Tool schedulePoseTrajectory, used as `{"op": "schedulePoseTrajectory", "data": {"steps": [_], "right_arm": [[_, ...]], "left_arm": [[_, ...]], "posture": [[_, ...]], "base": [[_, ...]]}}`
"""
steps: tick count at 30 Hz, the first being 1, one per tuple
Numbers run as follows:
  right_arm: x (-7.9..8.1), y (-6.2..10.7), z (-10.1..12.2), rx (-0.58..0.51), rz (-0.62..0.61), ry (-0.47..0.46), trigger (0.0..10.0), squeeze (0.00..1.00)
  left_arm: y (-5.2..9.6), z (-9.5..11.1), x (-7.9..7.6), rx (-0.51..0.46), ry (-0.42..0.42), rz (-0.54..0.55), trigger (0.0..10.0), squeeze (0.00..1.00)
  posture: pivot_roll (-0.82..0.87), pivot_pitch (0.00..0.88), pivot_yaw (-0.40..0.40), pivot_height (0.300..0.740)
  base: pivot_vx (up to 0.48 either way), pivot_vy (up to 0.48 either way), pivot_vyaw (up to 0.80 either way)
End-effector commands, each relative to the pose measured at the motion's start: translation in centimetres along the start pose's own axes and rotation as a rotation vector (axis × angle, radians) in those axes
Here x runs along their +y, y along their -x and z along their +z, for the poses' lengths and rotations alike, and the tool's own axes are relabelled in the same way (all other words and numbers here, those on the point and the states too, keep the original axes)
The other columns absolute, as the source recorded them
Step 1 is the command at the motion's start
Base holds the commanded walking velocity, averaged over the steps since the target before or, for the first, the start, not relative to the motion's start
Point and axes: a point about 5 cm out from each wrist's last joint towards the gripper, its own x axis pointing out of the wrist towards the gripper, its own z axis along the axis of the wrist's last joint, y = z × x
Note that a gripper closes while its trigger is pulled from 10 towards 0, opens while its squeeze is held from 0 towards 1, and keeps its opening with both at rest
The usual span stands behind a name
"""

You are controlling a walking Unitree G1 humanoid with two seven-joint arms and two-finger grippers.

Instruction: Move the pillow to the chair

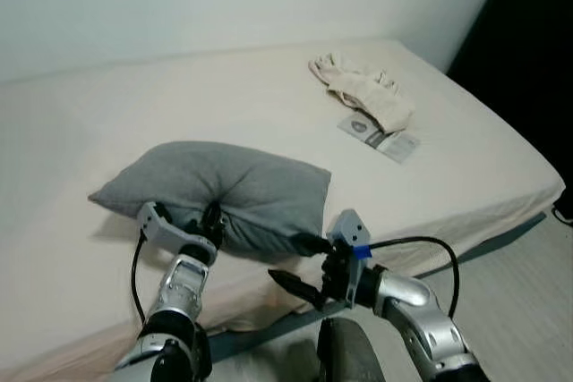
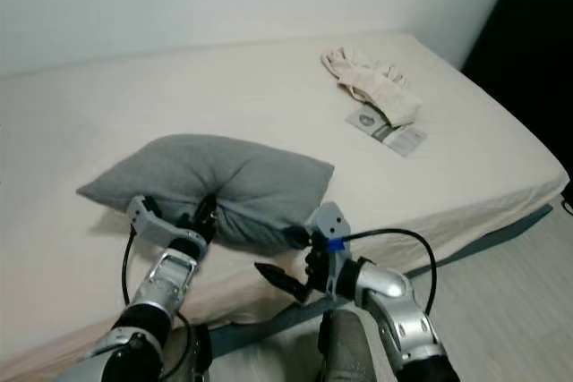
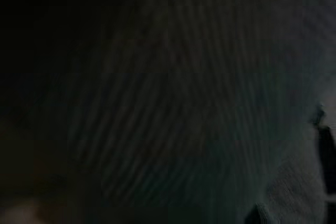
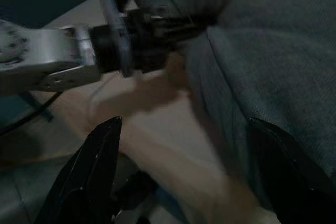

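A grey pillow (image 1: 242,187) is held up just over the bed (image 1: 107,123) near its front edge. My left gripper (image 1: 209,222) is pushed into the pillow's near side, where the fabric puckers around its fingers; it is shut on the pillow. The left wrist view is dark, with ribbed grey pillow fabric (image 3: 199,129) close up. My right gripper (image 1: 300,263) stands open at the pillow's near right corner, one finger against the pillow's edge and the other lower, over the bed's edge. In the right wrist view its fingers (image 4: 100,166) are spread wide, with the pillow (image 4: 273,51) beside them and the left gripper (image 4: 142,35) ahead.
A crumpled beige cloth (image 1: 363,87) and a printed card (image 1: 380,137) lie on the bed's far right. A white wall runs behind the bed. Pale floor (image 1: 519,310) shows at the lower right, and a dark opening (image 1: 528,33) at the upper right.
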Motion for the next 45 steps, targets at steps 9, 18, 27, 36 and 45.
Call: {"op": "schedulePoseTrajectory", "data": {"steps": [9,18,27,36,45], "right_arm": [[-0.8,-0.3,0.5,-0.06,-0.058,-0.002,10.0,0.0],[-2.3,-0.5,1.7,-0.128,-0.182,0.055,10.0,0.0],[-4.9,0.8,0.4,-0.054,-0.559,0.139,10.0,0.0],[-5.1,1.6,-0.8,-0.1,-0.711,0.06,10.0,0.0],[-4.5,0.4,-1.0,-0.103,-0.697,0.058,10.0,0.0]], "left_arm": [[2.1,6.4,-1.3,-0.127,-0.194,-0.189,0.0,0.0],[3.9,9.9,-2.2,-0.152,-0.397,-0.208,0.0,0.0],[3.0,9.8,-2.0,-0.183,-0.829,0.038,0.0,0.0],[3.0,7.9,-3.2,-0.12,-0.915,0.016,10.0,0.0],[2.8,5.1,-3.3,-0.046,-0.908,0.018,10.0,0.0]], "posture": [[-0.02,0.021,-0.037,0.595],[-0.01,0.014,-0.049,0.595],[-0.02,0.031,-0.04,0.595],[-0.02,0.039,-0.029,0.595],[-0.02,0.042,-0.035,0.595]], "base": [[0.0,0.0,0.0],[0.0,0.0,0.0],[0.0,0.0,0.0],[0.0,0.0,0.0],[0.0,0.0,0.0]]}}
